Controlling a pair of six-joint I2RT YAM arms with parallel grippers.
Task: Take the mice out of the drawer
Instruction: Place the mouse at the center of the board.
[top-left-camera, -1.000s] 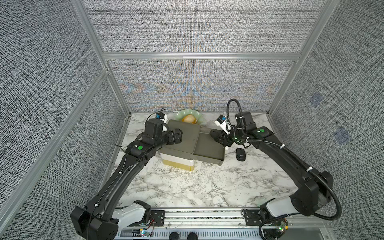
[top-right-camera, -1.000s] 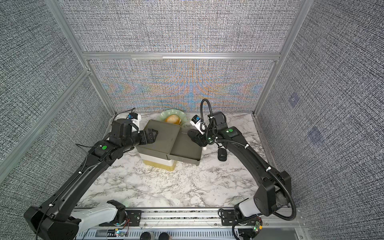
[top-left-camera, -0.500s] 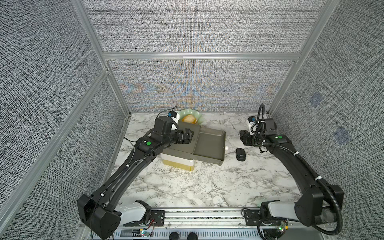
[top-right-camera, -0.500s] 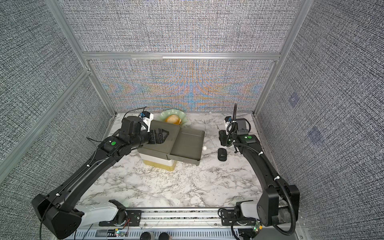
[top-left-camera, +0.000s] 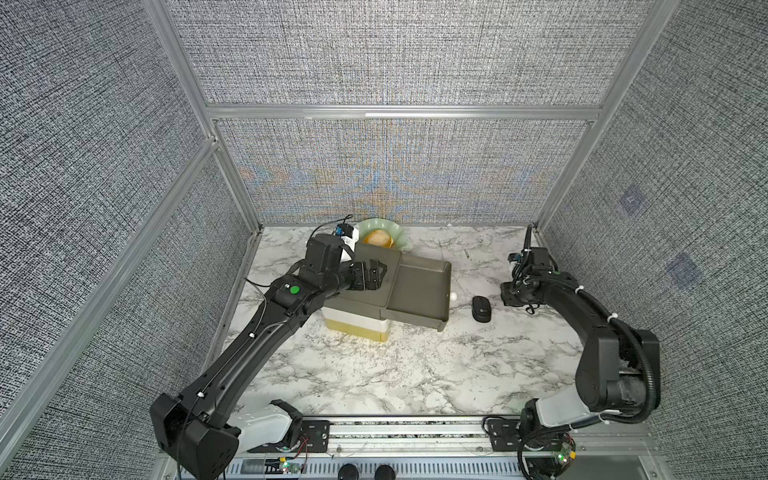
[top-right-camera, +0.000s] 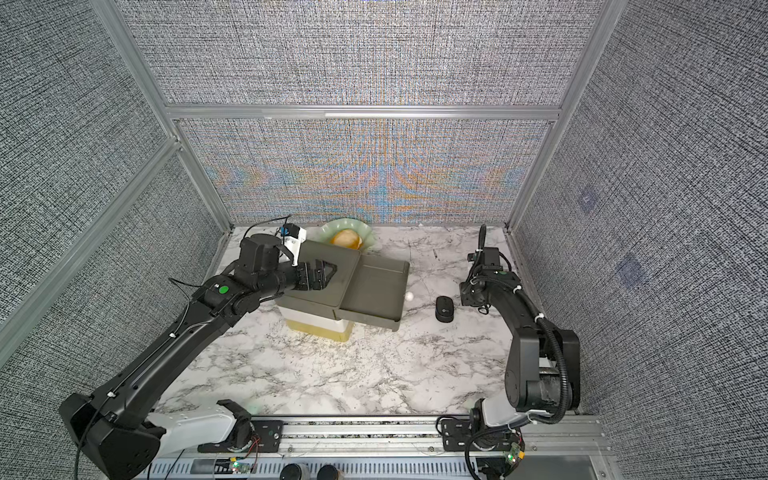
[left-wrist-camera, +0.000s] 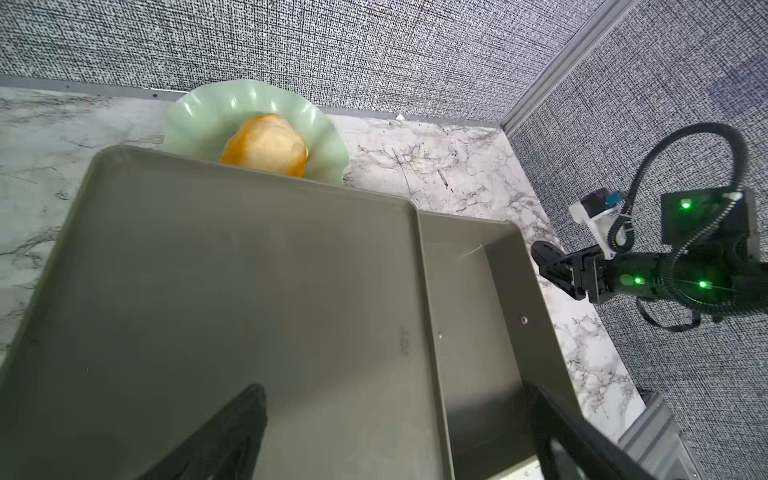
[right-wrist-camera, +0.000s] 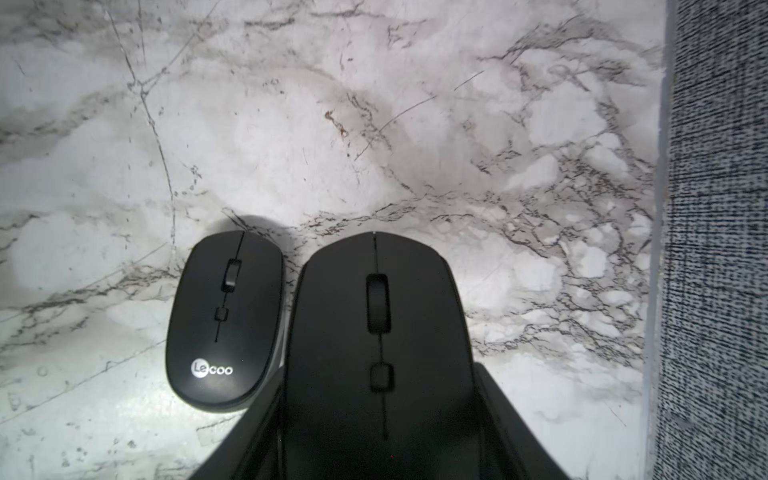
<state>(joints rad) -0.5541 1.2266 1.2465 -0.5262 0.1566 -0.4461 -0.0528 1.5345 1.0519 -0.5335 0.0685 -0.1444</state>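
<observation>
Two mice seen: both black, both outside the drawer.
Right gripper: my fingers are clamped on the sides of the held mouse, its wheel end pointing out past my fingertips.
Held mouse height: over the table; whether it touches, I cannot tell.
Loose mouse: flat on the table, logo up, just beside the held mouse and parallel to it. It lies between my right gripper and the drawer's knob.
Left gripper: jaws wide apart, over the top of the chest.
Drawer: pulled out of the chest, ahead of my left fingertips, its front facing my right gripper.
Plate: green, beyond the chest from my left gripper, with an orange-tan lump on it.
</observation>
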